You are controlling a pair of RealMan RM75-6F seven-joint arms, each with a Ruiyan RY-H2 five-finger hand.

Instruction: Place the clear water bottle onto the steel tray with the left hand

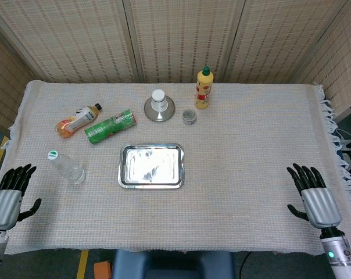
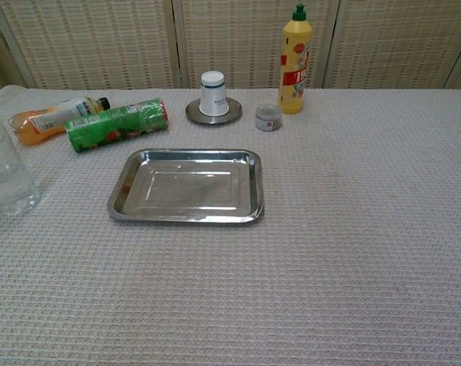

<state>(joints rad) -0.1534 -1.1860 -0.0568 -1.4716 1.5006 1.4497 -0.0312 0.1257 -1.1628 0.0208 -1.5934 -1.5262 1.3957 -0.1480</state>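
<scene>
The clear water bottle (image 1: 66, 166) stands upright on the cloth at the table's left, white cap on top; the chest view shows only its lower body (image 2: 8, 177) at the left edge. The steel tray (image 1: 126, 174) lies empty at the table's middle, to the right of the bottle, also seen in the chest view (image 2: 121, 200). My left hand (image 1: 9, 195) hovers at the near left corner, fingers apart, holding nothing, a little short of the bottle. My right hand (image 1: 313, 194) is held open at the near right edge. Neither hand shows in the chest view.
An orange juice bottle (image 1: 76, 119) and a green can (image 1: 110, 126) lie on their sides behind the water bottle. A white cup on a steel saucer (image 1: 159, 105), a small jar (image 1: 189, 117) and a yellow squeeze bottle (image 1: 203, 88) stand beyond the tray.
</scene>
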